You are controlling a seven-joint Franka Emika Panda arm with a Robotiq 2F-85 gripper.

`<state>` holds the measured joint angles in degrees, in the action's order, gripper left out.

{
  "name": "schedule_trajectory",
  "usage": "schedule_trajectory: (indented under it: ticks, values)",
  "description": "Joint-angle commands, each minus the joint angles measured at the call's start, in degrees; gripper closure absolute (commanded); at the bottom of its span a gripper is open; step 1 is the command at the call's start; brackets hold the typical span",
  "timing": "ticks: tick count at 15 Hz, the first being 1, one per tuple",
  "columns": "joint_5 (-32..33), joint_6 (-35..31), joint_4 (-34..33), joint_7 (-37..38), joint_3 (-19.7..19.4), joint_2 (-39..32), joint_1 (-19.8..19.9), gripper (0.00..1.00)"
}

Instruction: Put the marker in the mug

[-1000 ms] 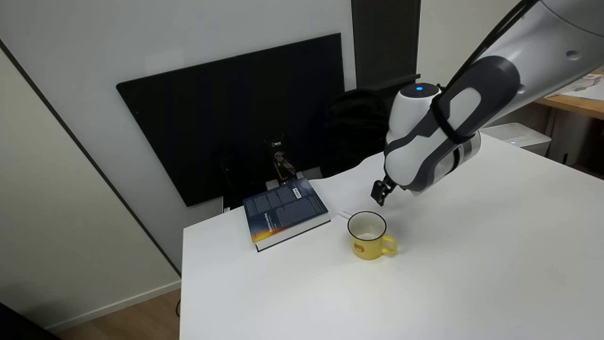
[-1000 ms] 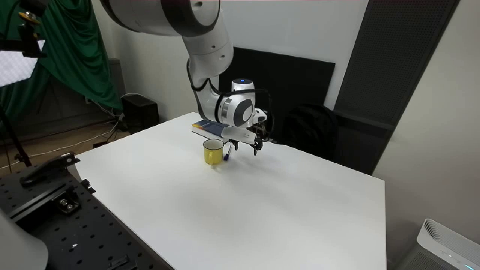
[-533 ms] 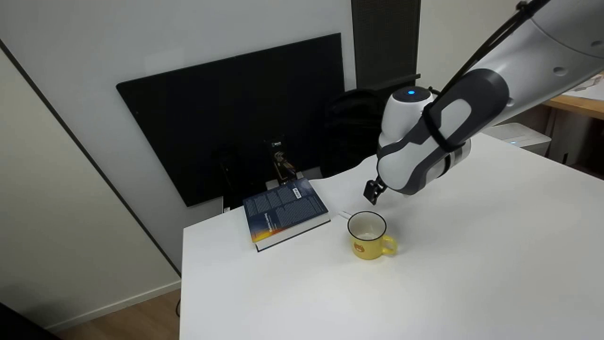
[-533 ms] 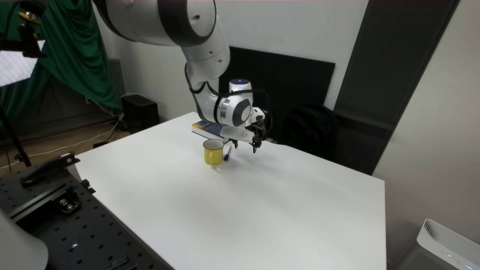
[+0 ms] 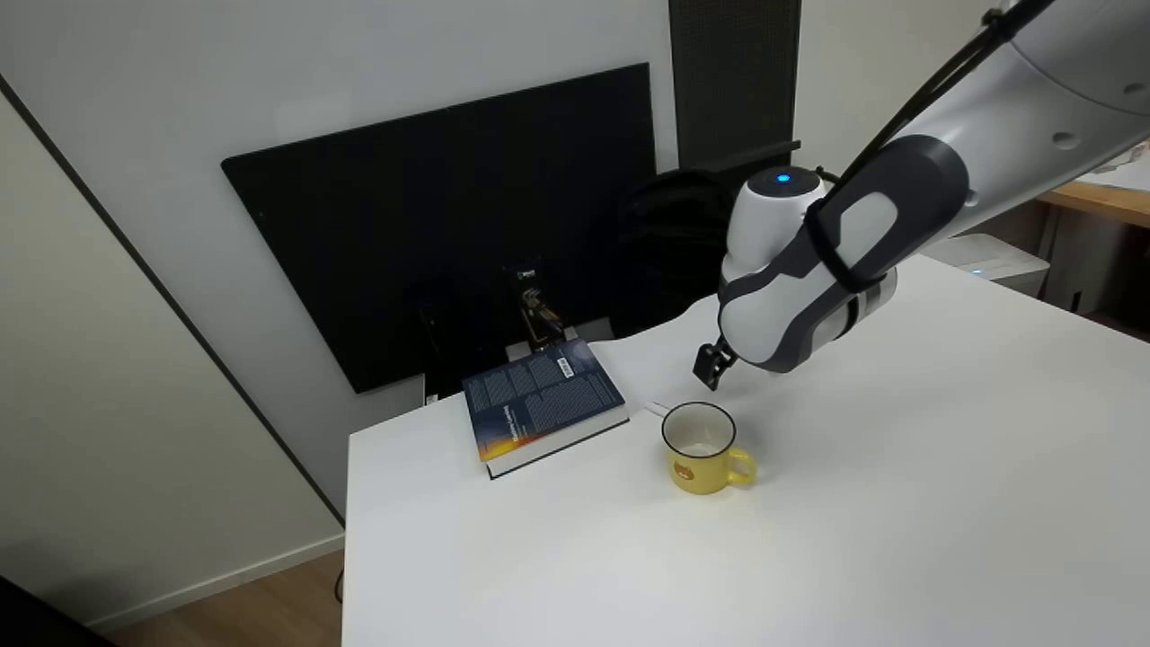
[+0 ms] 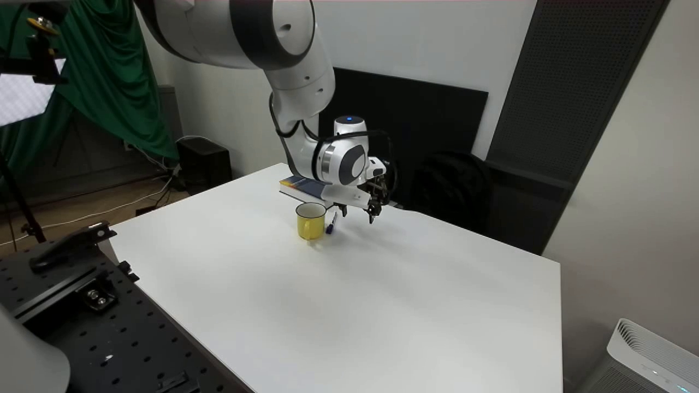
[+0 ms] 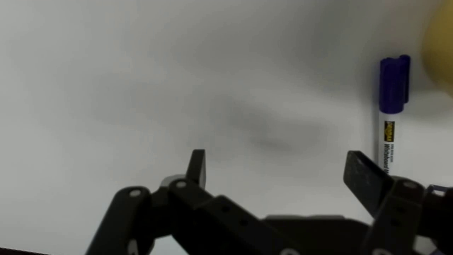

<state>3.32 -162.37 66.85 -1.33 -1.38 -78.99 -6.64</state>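
The white marker with a dark blue cap (image 7: 391, 85) lies on the table close beside the yellow mug; it also shows in an exterior view (image 6: 331, 224). In an exterior view only its white end (image 5: 657, 409) shows behind the mug. The yellow mug (image 5: 701, 469) stands upright with its pale inside visible; it also shows in an exterior view (image 6: 311, 226) and as a yellow edge in the wrist view (image 7: 440, 49). My gripper (image 7: 276, 151) is open and empty above the table. The marker lies outside the jaws, past the right finger, which hides its lower end.
A thick blue book (image 5: 546, 403) lies flat near the table's edge, on the far side of the marker from my gripper; it also shows in an exterior view (image 6: 303, 188). A black panel (image 5: 449, 216) leans on the wall behind the table (image 5: 557, 557).
My gripper has moved a short way toward the marker and book, mostly in the first half second, and is nearly still since. The marker, mug and book have not moved.
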Motion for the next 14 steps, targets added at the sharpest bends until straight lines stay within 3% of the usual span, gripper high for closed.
schedule_trajectory:
  ticks: [1, 4, 13, 14]
  values:
    - [0.9, -1.3, -3.6, 2.7, -3.5, -2.4, -1.8, 0.00]
    - [1.2, -0.8, -6.0, 3.8, -6.2, -3.9, -3.3, 0.00]
    - [-1.3, -0.5, -17.2, 1.9, -4.0, -9.6, -2.2, 0.00]
    - [-0.5, -1.4, -15.0, 2.1, -3.1, -8.0, -1.8, 0.00]
